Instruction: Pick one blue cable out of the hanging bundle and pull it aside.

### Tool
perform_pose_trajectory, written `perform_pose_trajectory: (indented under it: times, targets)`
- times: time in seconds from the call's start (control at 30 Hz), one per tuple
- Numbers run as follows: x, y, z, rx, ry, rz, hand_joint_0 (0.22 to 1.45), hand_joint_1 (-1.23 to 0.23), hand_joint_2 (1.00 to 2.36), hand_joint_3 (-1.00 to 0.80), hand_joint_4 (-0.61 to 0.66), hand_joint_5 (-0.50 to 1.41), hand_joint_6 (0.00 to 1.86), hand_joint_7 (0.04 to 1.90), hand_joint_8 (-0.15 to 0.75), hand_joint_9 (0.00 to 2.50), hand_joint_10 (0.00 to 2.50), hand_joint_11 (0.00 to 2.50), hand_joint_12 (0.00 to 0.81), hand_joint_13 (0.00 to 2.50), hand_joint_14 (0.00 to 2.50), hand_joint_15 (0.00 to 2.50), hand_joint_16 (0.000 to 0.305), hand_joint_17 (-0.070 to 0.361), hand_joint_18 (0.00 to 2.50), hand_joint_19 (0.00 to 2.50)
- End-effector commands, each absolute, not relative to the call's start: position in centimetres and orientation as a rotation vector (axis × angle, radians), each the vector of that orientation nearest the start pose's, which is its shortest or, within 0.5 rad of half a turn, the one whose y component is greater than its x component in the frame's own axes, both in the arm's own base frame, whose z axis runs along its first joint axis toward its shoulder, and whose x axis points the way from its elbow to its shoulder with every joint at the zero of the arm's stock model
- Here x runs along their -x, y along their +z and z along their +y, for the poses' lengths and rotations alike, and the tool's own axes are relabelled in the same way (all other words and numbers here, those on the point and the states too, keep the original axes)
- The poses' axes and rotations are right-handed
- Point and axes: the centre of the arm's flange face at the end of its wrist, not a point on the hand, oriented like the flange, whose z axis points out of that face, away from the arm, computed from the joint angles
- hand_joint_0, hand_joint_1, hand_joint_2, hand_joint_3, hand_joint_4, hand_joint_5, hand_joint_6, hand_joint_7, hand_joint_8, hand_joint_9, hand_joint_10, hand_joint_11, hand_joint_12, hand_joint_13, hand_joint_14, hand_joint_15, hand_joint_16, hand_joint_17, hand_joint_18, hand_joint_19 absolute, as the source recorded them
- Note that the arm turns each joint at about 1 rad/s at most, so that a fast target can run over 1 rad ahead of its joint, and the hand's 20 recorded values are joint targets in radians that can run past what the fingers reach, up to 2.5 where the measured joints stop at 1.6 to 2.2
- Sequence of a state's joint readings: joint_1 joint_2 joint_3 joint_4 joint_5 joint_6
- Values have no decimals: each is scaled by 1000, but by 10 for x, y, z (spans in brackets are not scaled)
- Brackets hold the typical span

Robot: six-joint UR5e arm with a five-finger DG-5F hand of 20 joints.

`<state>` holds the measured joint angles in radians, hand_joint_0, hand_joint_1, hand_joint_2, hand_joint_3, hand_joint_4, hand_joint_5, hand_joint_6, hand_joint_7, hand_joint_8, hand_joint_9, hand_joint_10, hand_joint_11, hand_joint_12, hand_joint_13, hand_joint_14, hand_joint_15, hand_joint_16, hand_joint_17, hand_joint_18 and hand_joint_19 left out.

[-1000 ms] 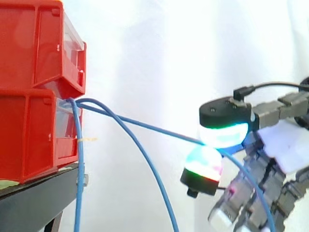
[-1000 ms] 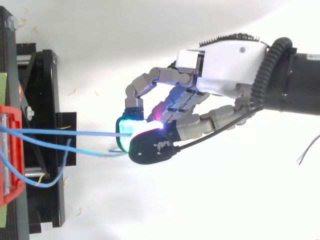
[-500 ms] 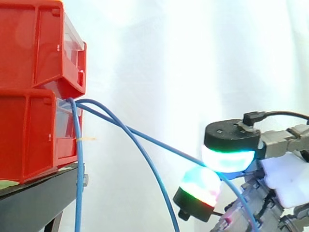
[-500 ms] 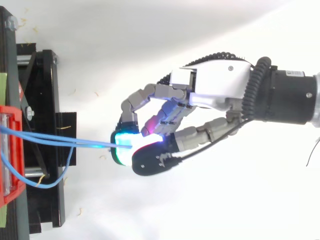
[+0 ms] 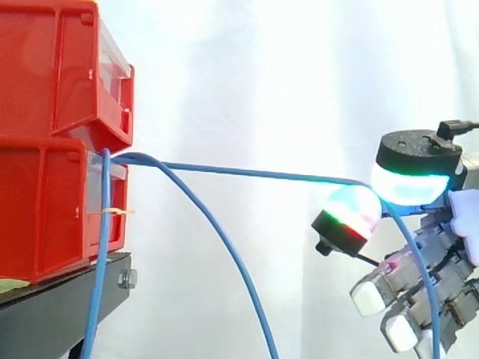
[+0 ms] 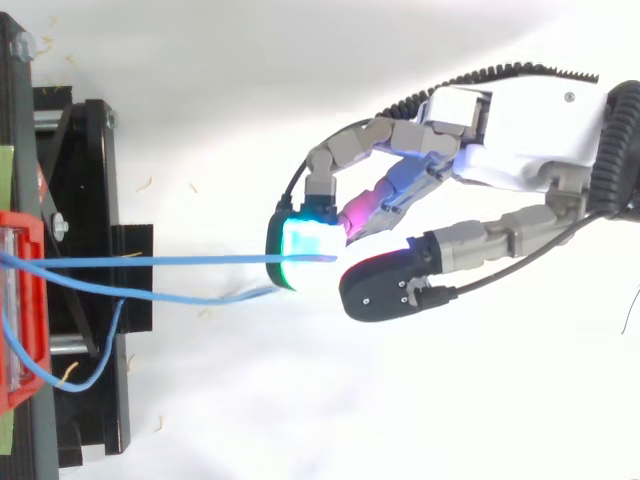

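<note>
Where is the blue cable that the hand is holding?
Side view: the blue cable runs almost level from the red bins at left to the hand at right, pinched between its fingers.

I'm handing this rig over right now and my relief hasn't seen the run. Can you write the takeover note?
Hand: shut on one blue cable, which looks pinched between thumb and a fingertip, well out from the red bins.
Held cable: taut and about level from the bins' front to the hand, then drops in front of the fingers.
Other two blue cables: hang slack near the bins, apart from the hand.
Done: one cable picked and drawn out of the bundle.
Left: probably ease it a little further aside, then release.
</note>
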<state>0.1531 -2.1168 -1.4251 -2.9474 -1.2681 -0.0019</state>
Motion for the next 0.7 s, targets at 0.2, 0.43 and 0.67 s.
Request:
perform_pose_trajectory:
  times: [0.2,0.43,0.67]
  targets:
    - [-673,257,-61,-1353,938,1265,526,-889,1457,104,-256,-22,857,1295,262,868,3,154,405,815,13,438,66,148,773,316]
    - [-673,257,-61,-1351,940,1263,524,-884,1470,100,-252,-21,856,1293,262,878,3,156,405,824,13,444,66,148,775,323]
    - [-673,257,-61,-1351,940,1263,515,-862,1505,88,-247,-20,854,1296,264,891,4,174,405,827,13,452,66,149,777,329]
